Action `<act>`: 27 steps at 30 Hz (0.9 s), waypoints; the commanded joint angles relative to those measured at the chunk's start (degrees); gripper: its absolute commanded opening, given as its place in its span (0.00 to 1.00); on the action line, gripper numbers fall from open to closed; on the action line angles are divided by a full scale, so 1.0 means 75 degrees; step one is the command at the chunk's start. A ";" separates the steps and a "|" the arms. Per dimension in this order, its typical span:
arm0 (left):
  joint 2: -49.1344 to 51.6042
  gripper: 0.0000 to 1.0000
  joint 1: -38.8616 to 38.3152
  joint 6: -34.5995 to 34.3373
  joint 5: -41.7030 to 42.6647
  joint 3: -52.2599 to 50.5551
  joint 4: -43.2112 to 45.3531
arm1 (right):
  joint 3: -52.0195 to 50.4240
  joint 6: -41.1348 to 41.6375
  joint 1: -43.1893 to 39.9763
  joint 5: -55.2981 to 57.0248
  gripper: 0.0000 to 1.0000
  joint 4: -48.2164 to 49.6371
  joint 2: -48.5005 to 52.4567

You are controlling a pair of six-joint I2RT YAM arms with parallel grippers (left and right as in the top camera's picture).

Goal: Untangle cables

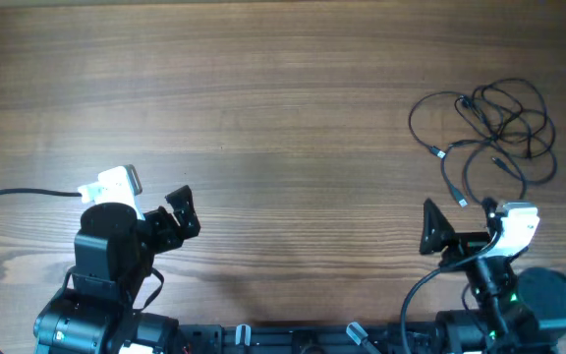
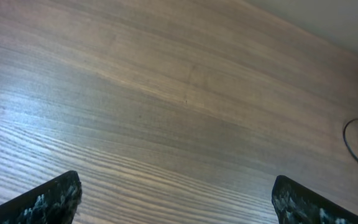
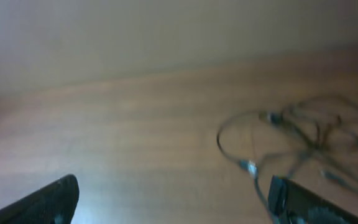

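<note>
**Both pincers apart, cables loose at the right of the desk**

The cables (image 1: 512, 126) lie on the far right part of the wooden desk (image 1: 263, 98). They are thin black cords, crossed over one another in a knotted clump towards the right. A wide open loop spreads out to the left of it. Several strands trail from the clump towards the robot, and small silvery plug tips show at their ends. One tip lies just ahead of the right pincer (image 1: 460, 221) as seen from above, well below the fingers.

The right pincer stands apart with nothing between its fingers, high over the desk, near the front edge and directly in front of the cords. Its wrist view is blurred. There the pincer (image 3: 173, 199) shows two dark fingertips wide apart at the bottom corners, with bare wood between them. The cables (image 3: 316, 140) fill the right half ahead, and one strand runs down close to the right-hand fingertip (image 3: 291, 202).

The left pincer (image 1: 187, 212) sits at the front left of the desk, well apart from the cords. It too is spread and holds nothing. In its wrist view the pincer (image 2: 176, 199) has only wood grain between its fingertips. An arc of the cables (image 2: 347, 144) shows at the far right edge.

A thicker black lead (image 1: 18, 194) runs from the left edge of the desk to the left arm.
</note>
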 commanded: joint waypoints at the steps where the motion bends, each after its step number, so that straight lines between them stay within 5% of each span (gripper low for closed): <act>1: -0.0012 1.00 0.0023 -0.0047 0.0061 -0.0035 0.0017 | -0.0708 0.0052 0.0026 -0.0117 1.00 0.1174 -0.0586; 21: -0.0012 1.00 0.0023 -0.0047 0.0061 -0.0035 0.0015 | -0.3879 0.0023 0.0026 0.0192 1.00 0.7743 -0.1046; 27: -0.0012 1.00 0.0023 -0.0047 0.0061 -0.0035 0.0017 | -0.3960 -0.0775 0.0032 0.0396 1.00 0.7370 -0.1046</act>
